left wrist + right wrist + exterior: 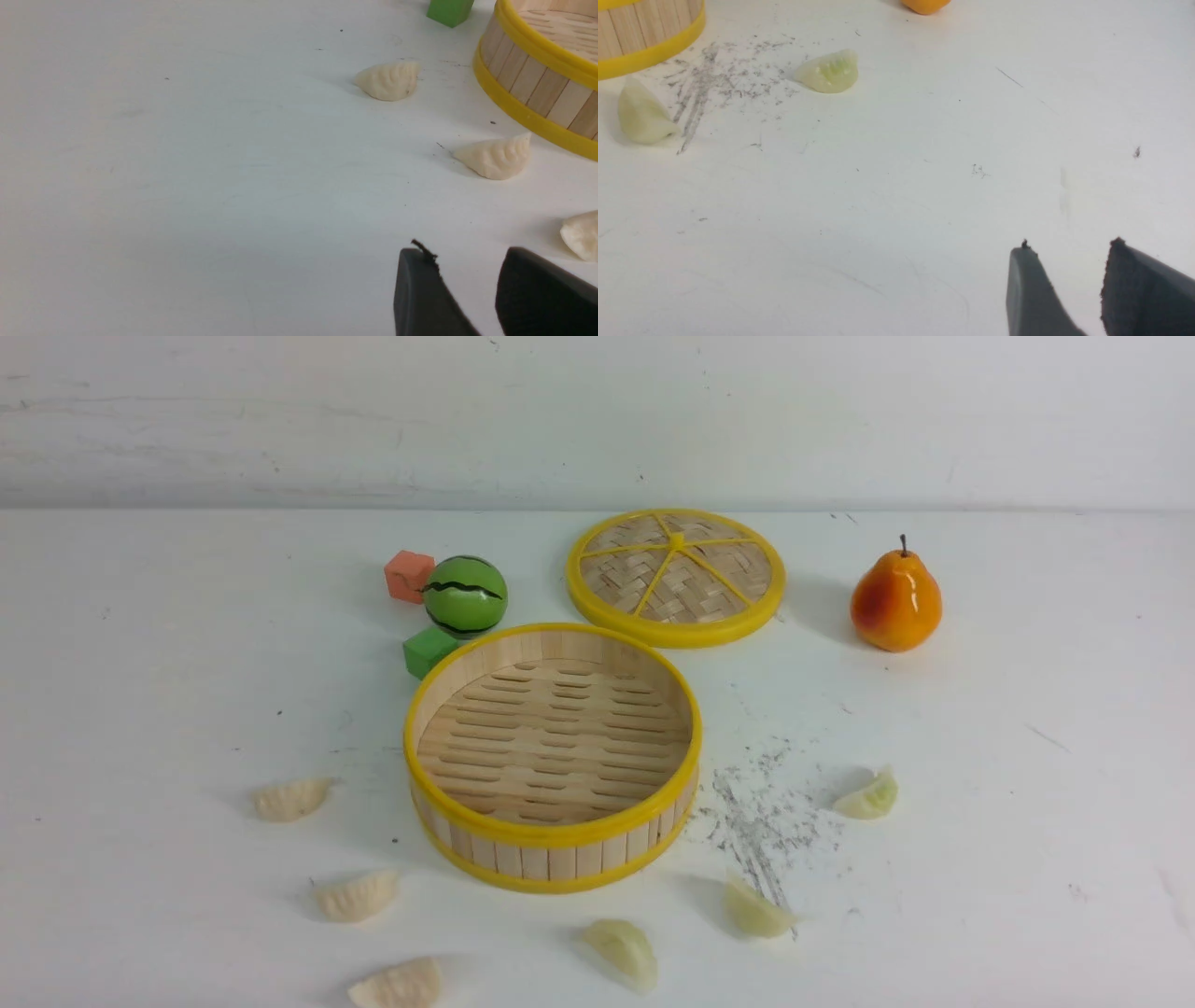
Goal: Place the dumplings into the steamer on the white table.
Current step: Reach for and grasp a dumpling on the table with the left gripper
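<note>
All six dumplings lie on the desk (140,663) and none is in the steamer (551,837), so I judge the job is at its very start. They fan round the steamer's near side. Three cream ones sit on my left: one (291,799) out beside the steamer's left wall, one (358,896) closer to me, and one (399,985) closest of all, at the bottom edge of the front view. Three greenish ones sit on my right: one (868,795) beyond the grey scuffs (761,803), one (754,910) near the steamer's front wall, and one (624,950) almost straight in front of the steamer.

So the split looks plain to me: cream for my left hand (465,254), greenish for my right hand (1069,247). Both hands hover over the desk with the fingers partly apart and nothing between them.

From my left wrist, the closest cream dumpling (581,233) lies just beyond my fingertips, towards the steamer. The frame cuts it in half, so I cannot read its long axis. The next cream dumpling (495,156) points its tip at the steamer's wall.

From my right wrist, one greenish dumpling (829,72) and another (642,116) beside the steamer are both well apart from my fingers. My left hand is the nearer to its first pick.
</note>
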Tool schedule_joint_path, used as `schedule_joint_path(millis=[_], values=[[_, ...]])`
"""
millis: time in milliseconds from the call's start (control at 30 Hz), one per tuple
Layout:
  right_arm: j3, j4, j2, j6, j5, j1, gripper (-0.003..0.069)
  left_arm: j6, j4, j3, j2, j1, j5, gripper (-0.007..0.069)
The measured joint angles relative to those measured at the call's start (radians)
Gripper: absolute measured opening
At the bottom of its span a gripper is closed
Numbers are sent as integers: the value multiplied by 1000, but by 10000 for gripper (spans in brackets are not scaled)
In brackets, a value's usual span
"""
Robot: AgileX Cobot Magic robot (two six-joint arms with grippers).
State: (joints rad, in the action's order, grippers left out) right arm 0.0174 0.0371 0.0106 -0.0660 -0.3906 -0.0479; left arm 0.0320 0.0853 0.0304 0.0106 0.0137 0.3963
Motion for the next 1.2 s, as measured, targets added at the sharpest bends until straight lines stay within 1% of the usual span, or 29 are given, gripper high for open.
schedule_joint_path(millis=[967,1200], values=[[0,0,0,0,0,0,239,0,0,0,0,0,-1,237],[0,34,0,0,0,0,239,0,0,0,0,0,-1,237]])
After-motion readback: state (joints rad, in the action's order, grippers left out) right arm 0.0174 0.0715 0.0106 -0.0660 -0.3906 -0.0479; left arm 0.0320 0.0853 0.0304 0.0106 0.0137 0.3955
